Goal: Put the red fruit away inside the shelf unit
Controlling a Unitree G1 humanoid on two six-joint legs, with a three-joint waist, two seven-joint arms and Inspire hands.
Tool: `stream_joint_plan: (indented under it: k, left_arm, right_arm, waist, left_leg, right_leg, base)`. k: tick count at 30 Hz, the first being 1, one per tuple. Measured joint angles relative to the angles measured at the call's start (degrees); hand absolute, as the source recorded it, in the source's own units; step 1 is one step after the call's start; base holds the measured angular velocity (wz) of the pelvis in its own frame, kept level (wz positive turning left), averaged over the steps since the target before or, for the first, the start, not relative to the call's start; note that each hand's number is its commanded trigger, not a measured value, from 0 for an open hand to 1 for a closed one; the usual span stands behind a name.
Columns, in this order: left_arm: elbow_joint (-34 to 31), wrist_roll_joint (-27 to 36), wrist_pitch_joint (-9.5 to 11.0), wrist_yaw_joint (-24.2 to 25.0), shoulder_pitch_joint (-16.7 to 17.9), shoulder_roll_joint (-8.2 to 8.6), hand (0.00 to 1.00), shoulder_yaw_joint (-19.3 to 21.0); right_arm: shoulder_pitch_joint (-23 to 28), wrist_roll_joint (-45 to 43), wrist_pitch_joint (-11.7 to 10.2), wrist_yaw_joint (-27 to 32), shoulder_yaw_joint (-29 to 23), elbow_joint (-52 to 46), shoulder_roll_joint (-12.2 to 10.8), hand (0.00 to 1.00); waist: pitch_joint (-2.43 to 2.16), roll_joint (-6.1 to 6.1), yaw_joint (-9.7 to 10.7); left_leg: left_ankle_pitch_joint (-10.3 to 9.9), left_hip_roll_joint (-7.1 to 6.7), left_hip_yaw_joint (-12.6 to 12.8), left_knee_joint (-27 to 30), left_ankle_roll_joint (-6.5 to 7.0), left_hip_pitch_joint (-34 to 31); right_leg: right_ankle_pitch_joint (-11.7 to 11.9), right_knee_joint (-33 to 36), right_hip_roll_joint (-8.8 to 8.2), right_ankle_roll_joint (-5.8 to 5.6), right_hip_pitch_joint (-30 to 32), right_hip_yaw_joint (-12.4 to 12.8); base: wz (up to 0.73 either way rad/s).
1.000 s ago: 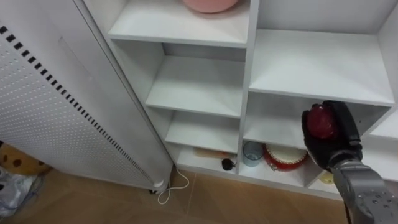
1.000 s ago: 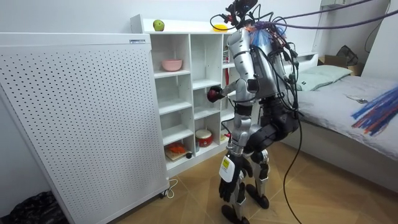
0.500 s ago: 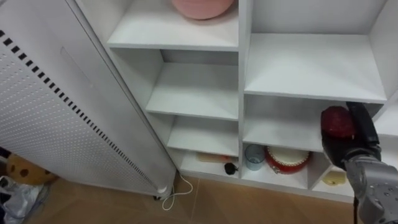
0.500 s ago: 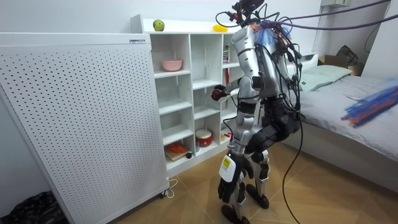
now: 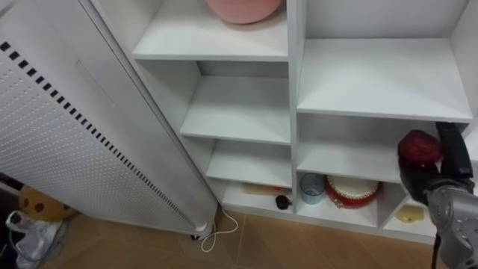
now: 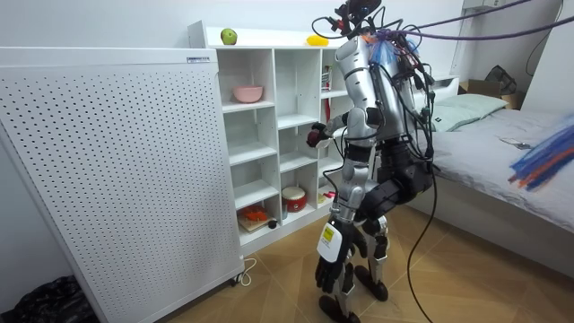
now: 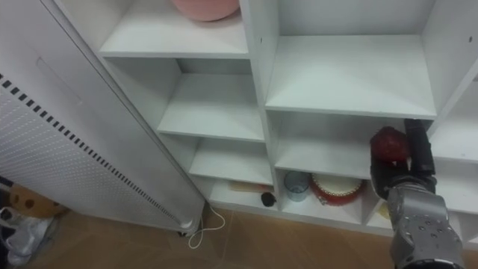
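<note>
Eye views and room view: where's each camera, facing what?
Left eye view: on the head, looking down into the white shelf unit; right hand holding a red fruit at right.
Right eye view: beside it, same scene, same hand.
Room view: off in the room, sees the whole robot facing the shelf unit, left hand hanging.
Shared: fruit in hand, pink bowl.

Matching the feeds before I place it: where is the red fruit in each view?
Left eye view: red fruit at the right edge, in the right hand.
Right eye view: right of centre, in that hand.
Room view: centre, before the closet.
Shared landmark: pink bowl on an upper shelf.
</note>
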State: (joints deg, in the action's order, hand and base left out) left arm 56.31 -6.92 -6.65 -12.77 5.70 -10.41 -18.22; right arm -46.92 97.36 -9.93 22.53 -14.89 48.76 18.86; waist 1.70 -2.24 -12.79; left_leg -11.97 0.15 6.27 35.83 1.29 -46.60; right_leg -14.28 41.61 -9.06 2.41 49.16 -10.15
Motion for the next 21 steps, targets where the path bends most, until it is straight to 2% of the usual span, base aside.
stream_joint_plan:
  k: [21]
  left_arm:
    - [-0.01, 0.01, 0.36, 2.14, 0.01, 0.0, 0.0, -0.06]
  right_arm:
    - [-0.02, 1.39, -0.04, 3.0, -0.03, -0.14, 0.02, 0.0]
  waist:
    - [0.18, 0.31, 0.2]
  left_leg:
    - [-0.04, 0.02, 0.0, 0.44, -0.05, 0.13]
  right_leg:
    - [-0.29, 0.28, -0.23, 0.13, -0.06, -0.12]
  base:
    - [0.0]
